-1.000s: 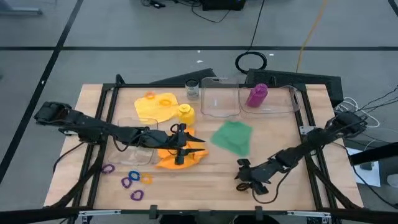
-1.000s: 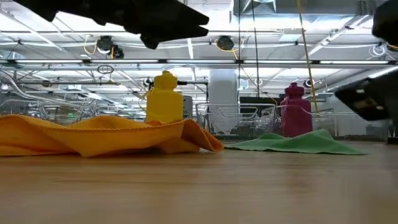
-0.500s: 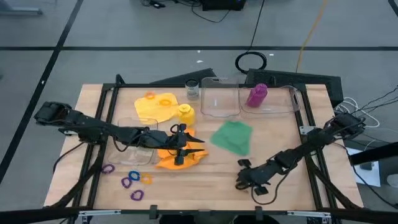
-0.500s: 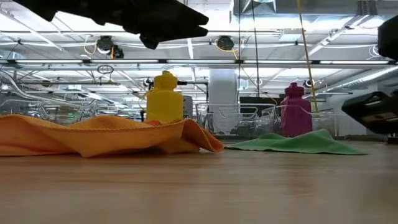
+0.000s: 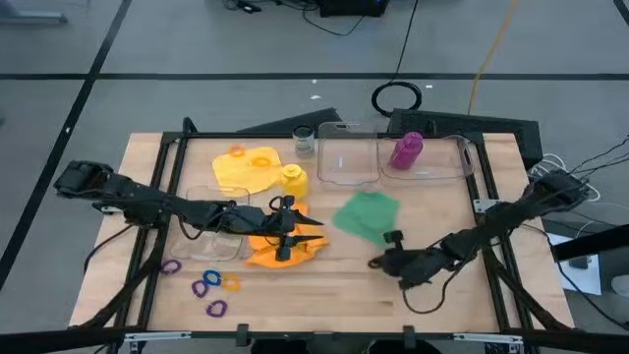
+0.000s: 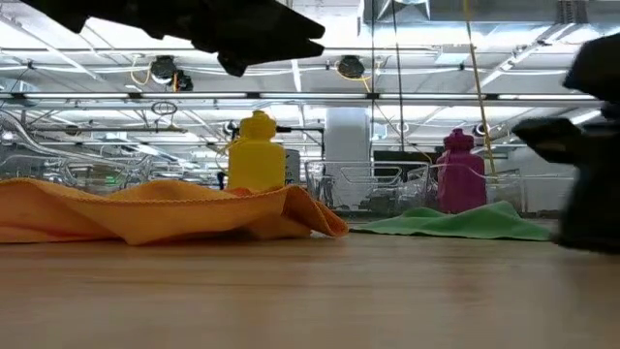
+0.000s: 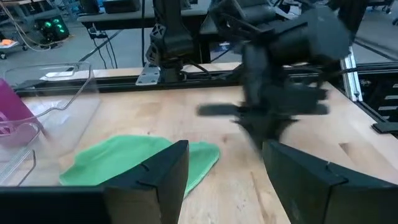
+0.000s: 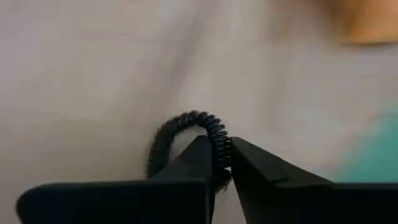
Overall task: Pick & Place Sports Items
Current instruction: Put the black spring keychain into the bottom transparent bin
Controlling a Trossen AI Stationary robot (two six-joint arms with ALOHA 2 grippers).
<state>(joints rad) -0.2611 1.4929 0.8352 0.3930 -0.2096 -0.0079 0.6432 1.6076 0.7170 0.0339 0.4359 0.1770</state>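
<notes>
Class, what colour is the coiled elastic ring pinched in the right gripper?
Black, a dark coiled ring, seen best in the right wrist view.

The wooden table [image 5: 324, 285] stands in a black frame [image 5: 157, 221] on a grey floor [image 5: 197, 49] crossed by black lines. Black cables [image 5: 339, 20] and 1 yellow cable [image 5: 488, 49] trail over the floor, and a black coil [image 5: 396, 97] lies just past the table's far edge. In the low view, strip lights [image 6: 291, 68] and ducts hang under a high ceiling.
</notes>
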